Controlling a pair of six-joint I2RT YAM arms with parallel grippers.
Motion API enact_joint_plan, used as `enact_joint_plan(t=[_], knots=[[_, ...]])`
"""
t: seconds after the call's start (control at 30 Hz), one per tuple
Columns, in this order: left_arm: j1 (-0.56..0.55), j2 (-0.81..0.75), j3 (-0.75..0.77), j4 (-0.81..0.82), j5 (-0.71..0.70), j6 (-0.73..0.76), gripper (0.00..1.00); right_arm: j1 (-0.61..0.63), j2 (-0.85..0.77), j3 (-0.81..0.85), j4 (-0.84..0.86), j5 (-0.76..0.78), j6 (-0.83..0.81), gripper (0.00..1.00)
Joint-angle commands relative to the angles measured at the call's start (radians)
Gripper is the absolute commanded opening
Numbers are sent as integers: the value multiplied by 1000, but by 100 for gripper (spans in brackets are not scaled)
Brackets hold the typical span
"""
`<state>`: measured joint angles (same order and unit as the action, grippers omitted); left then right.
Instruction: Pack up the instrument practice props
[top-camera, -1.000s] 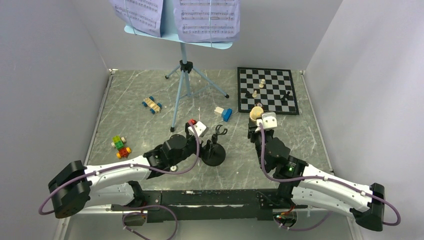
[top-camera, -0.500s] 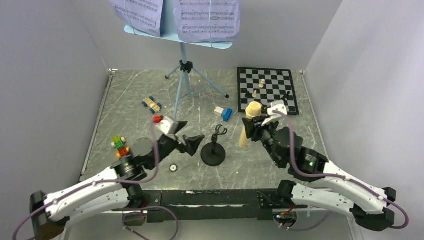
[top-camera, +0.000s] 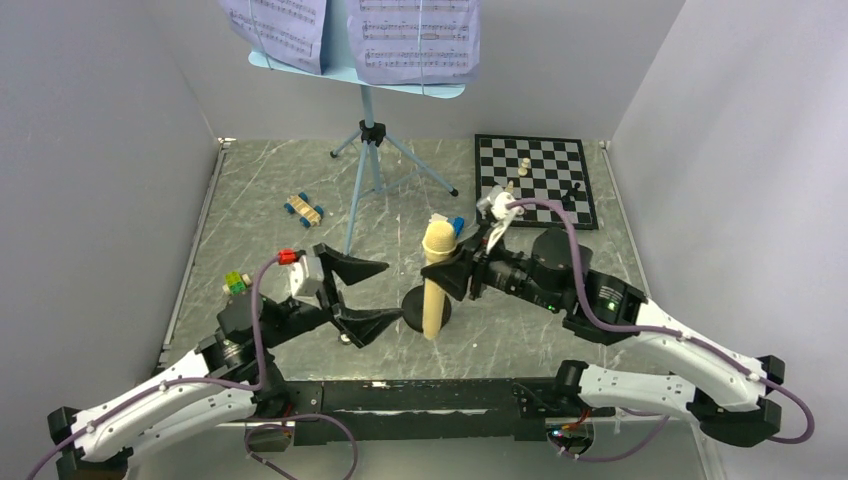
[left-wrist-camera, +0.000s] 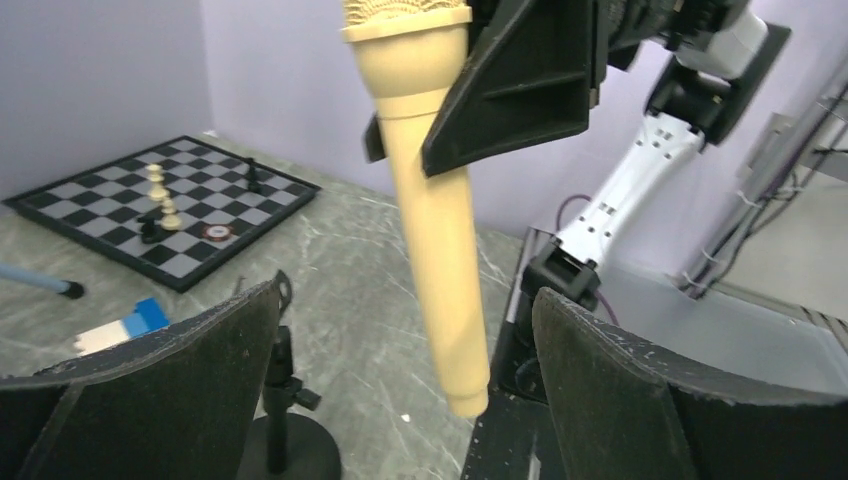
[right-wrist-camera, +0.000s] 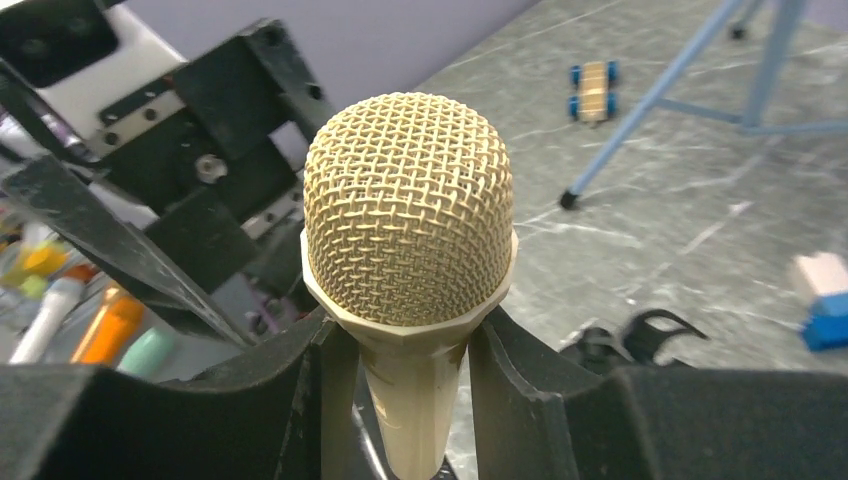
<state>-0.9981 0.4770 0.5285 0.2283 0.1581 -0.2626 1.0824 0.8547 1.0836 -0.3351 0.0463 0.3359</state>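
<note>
My right gripper (top-camera: 452, 272) is shut on the tan microphone (top-camera: 437, 285) just below its mesh head and holds it upright above the table; the right wrist view shows the grip (right-wrist-camera: 410, 400) on the microphone (right-wrist-camera: 410, 210). The short black mic stand (top-camera: 412, 305) stands just behind it, partly hidden. My left gripper (top-camera: 375, 295) is open and empty, left of the microphone. In the left wrist view the microphone's (left-wrist-camera: 435, 230) lower end hangs between and beyond my fingers, the stand (left-wrist-camera: 275, 400) at the left. The light-blue music stand (top-camera: 365, 130) with lavender pages (top-camera: 420, 40) stands at the back.
A chessboard (top-camera: 535, 180) with pieces lies at the back right. A toy car (top-camera: 304, 209), coloured blocks (top-camera: 238, 285) and a blue-and-white block (top-camera: 455, 225) lie on the marble table. Grey walls close in left, right and back.
My right gripper carried the microphone left from beside the chessboard to in front of the mic stand. My left gripper pulled back from the stand and now stands open.
</note>
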Motion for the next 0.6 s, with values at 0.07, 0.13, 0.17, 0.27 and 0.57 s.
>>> enact_joint_plan(t=[0.07,0.13,0.17,0.27,0.57], knots=[[3,123,69,97,192,-45,99,3,78,67,169,-223,71,0],[3,142,69,105,199,-51,99,2,92,69,205,-240,81,0],[3,146,66,109,199,-54,99,2,98,71,218,-252,81,0],[3,143,49,134,190,-70,99,2,112,66,255,-261,83,0],[3,167,42,143,216,-69,59,3,132,36,343,-291,83,0]])
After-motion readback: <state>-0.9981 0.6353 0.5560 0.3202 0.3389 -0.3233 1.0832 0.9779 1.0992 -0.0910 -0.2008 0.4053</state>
